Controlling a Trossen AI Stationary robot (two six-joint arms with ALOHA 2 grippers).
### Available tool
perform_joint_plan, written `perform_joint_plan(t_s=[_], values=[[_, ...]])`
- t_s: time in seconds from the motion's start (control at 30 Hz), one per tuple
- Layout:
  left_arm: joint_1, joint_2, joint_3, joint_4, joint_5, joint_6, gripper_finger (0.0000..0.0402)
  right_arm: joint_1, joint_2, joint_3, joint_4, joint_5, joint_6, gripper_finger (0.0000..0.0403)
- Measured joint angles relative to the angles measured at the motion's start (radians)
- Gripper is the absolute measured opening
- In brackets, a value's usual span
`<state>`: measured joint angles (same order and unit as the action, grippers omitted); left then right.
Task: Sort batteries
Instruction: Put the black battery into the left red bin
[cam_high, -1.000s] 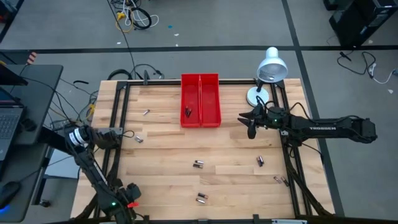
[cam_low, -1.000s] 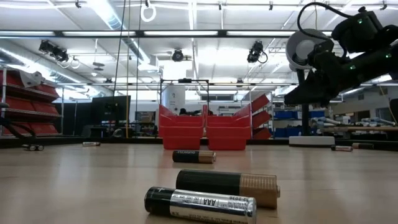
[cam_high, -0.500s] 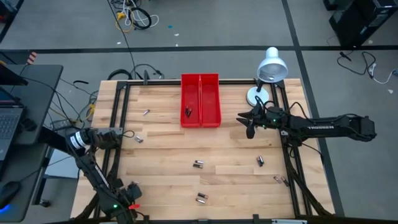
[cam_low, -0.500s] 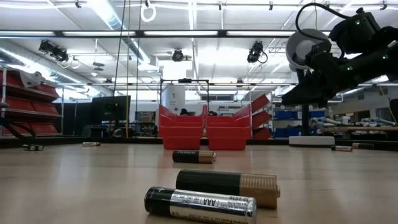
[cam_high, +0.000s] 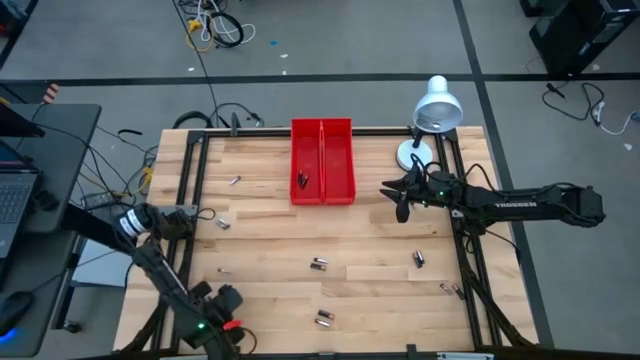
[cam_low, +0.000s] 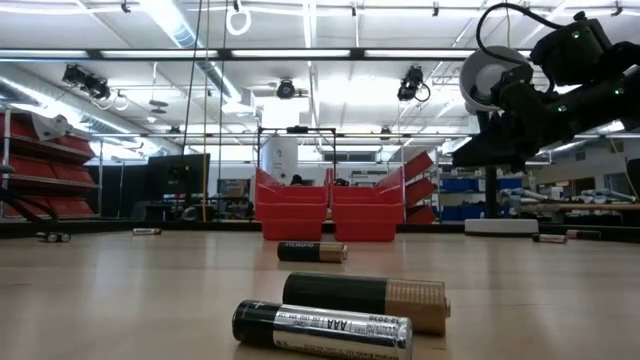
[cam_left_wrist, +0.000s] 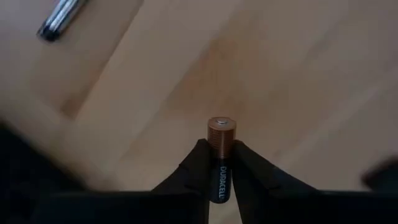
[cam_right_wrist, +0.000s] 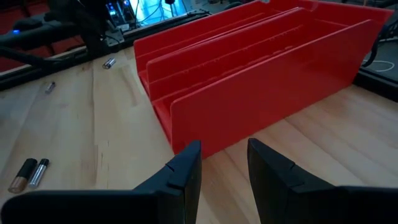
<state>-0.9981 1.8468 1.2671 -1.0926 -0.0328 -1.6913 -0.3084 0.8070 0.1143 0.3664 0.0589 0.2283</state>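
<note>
Several small batteries lie scattered on the wooden table: one (cam_high: 222, 224) near the left gripper, one (cam_high: 235, 181) farther back, others (cam_high: 319, 265), (cam_high: 323, 319), (cam_high: 419, 259), (cam_high: 452, 290). A dark one (cam_high: 303, 180) lies in the left compartment of the red bin (cam_high: 322, 130). My left gripper (cam_high: 196, 213) is over the table's front left part, shut on a black-and-copper battery (cam_left_wrist: 221, 140). My right gripper (cam_high: 398, 196) hangs open just right of the red bin (cam_right_wrist: 249, 81), touching nothing. My left gripper pinches the black-and-copper battery by its black body (cam_left_wrist: 221, 177) between the two fingers (cam_left_wrist: 198, 163). The battery lies along the fingers, and its copper end (cam_left_wrist: 222, 129) sticks out past the fingertips. In the left wrist view it looks lifted off the wood.
A white desk lamp (cam_high: 430, 115) stands at the far right corner, close behind the right arm. Black frame rails (cam_high: 190, 180) run along the table's left and right sides. Bare wood lies between the bin and the loose batteries (cam_low: 340, 300).
My left gripper has moved a little toward the table's right.
</note>
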Motion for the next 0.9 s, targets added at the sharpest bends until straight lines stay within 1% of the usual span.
perform_joint_plan(t_s=[0.07,0.1,0.23,0.27,0.3,0.4,0.5,0.57,0.77,0.9], values=[[0.022,0.0,0.054,-0.102,-0.018,0.043,0.006,0.0,0.0,0.0,0.001,0.0,0.0,0.0117],[0.035,0.0,0.08,-0.164,-0.05,0.057,0.006,0.0,0.0,0.0,0.004,0.0,0.0,0.0117],[0.092,-0.001,0.171,-0.401,-0.24,0.055,0.0057,0.0,0.0,0.0,0.006,0.0,0.001,0.0117],[0.11,-0.001,0.189,-0.462,-0.293,0.032,0.0057,0.0,0.0,0.0,0.007,0.0,0.004,0.0117],[0.132,-0.002,0.202,-0.489,-0.338,0.01,0.0057,0.0,0.0,0.0,0.007,0.0,0.005,0.0117],[0.217,-0.047,0.187,-0.448,-0.473,0.039,0.0059,0.0,0.0,0.0,0.006,0.0,0.005,0.0117],[0.321,-0.076,0.188,-0.464,-0.526,0.049,0.006,0.0,0.0,0.0,0.007,0.0,0.005,0.0117],[0.394,-0.092,0.187,-0.471,-0.565,0.111,0.006,0.0,0.0,0.0,0.015,0.0,0.005,0.0117],[0.634,-0.141,0.188,-0.463,-0.725,0.383,0.0061,0.0,0.001,0.0,0.014,0.0,0.003,0.0117],[0.762,-0.14,0.187,-0.39,-0.838,0.658,0.0062,0.0,0.001,0.0,0.014,0.0,0.0,0.0117]])
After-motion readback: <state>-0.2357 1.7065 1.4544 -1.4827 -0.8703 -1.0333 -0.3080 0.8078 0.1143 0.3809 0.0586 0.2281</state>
